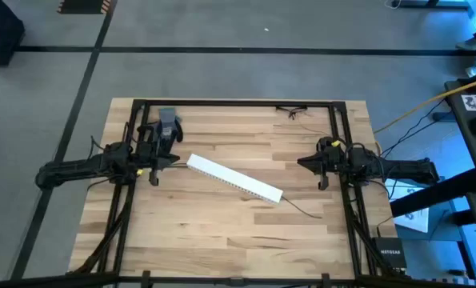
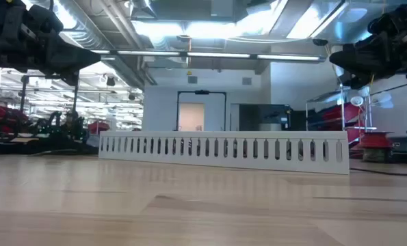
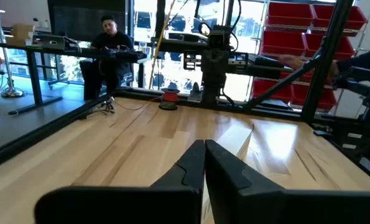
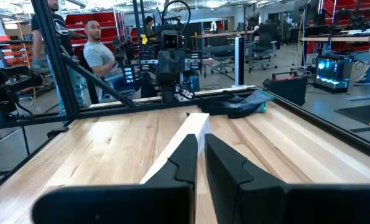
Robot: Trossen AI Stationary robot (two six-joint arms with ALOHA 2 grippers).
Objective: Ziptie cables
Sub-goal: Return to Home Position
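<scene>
Cables (image 1: pixel 298 208): mostly hidden, judged shut inside the duct (image 1: pixel 234 178); one thin strand trails from its end.
Duct: slantwise on the worktop (image 1: pixel 222 240), closed.
Left claw (image 3: pixel 204 152): well off the duct, fingers together, empty.
Right claw (image 4: pixel 200 146): opposite, likewise; seemingly parked, nothing left to hold.

wooden table (image 1: pixel 222 236), white slotted duct (image 1: pixel 234 178) diagonal at centre, thin cable (image 1: pixel 300 210) at its end

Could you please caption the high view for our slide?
A white duct lies diagonally between the left gripper and right gripper.
</scene>
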